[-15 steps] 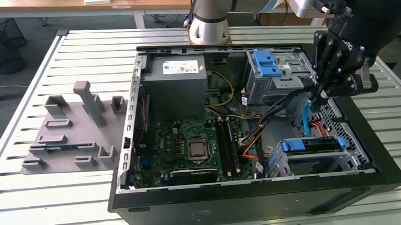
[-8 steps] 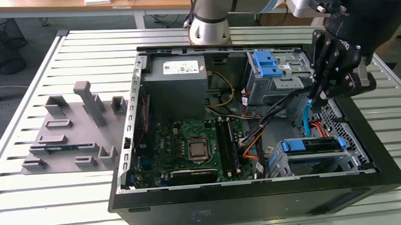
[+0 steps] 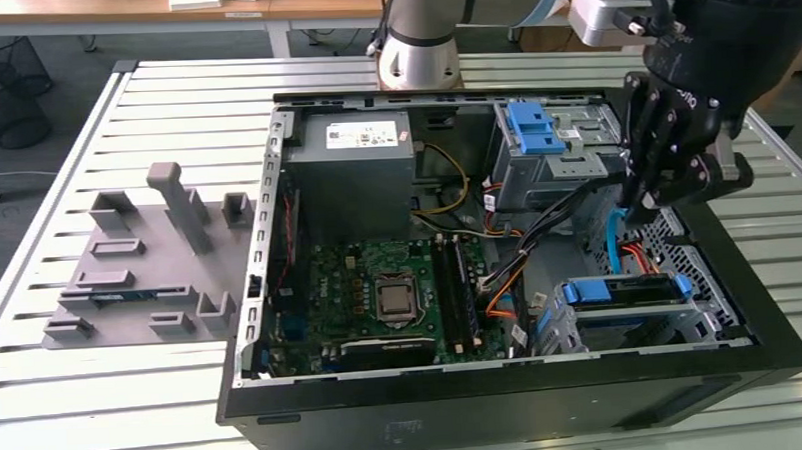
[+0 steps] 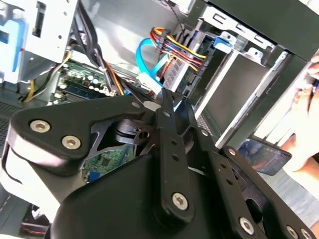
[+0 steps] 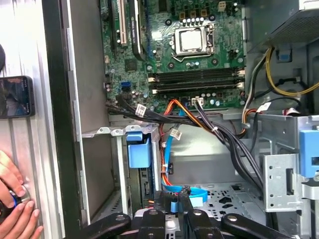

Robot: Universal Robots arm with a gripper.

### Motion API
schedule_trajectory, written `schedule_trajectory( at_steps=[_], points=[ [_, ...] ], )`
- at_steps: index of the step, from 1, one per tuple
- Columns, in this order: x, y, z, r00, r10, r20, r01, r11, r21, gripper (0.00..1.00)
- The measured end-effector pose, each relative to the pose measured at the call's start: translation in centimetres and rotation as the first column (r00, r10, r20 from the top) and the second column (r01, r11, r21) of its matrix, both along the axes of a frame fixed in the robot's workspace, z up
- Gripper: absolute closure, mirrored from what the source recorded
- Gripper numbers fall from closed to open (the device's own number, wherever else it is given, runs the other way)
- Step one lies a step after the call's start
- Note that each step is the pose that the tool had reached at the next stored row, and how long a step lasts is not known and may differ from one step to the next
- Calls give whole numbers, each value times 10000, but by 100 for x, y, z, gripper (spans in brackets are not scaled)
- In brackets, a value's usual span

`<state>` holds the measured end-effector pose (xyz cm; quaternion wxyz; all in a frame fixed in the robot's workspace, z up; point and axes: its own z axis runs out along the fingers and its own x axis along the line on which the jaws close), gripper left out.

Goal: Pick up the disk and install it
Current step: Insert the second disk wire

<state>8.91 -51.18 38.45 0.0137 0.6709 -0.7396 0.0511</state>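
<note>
Hovering my gripper (image 3: 637, 209) over the open PC case (image 3: 380, 406), fingers slightly open at the blue cable. Disk (image 3: 626, 289) sits in its bay by the case's front corner, blue bracket up, prob. seated. First wrist view adds a hand (image 5: 15, 199) outside the case wall.

Arm bent downward, black pincer (image 3: 640, 205) pointing down, fingers (image 5: 185, 215) slightly open at the blue cable
</note>
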Motion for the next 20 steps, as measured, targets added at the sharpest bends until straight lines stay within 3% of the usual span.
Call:
schedule_trajectory(
  at_steps=[7,11,14,19,20],
  points=[
    [0,9,-89,10000,-48,46,49,9998,-210,76],
    [10,8,-108,10000,-73,49,74,9998,-199,84],
    [29,3,-121,9999,-91,47,91,10000,-28,84],
    [33,-61,-152,9999,-93,43,91,9989,450,84],
    [33,-75,-154,9999,-93,40,91,9983,584,84]
  ],
)
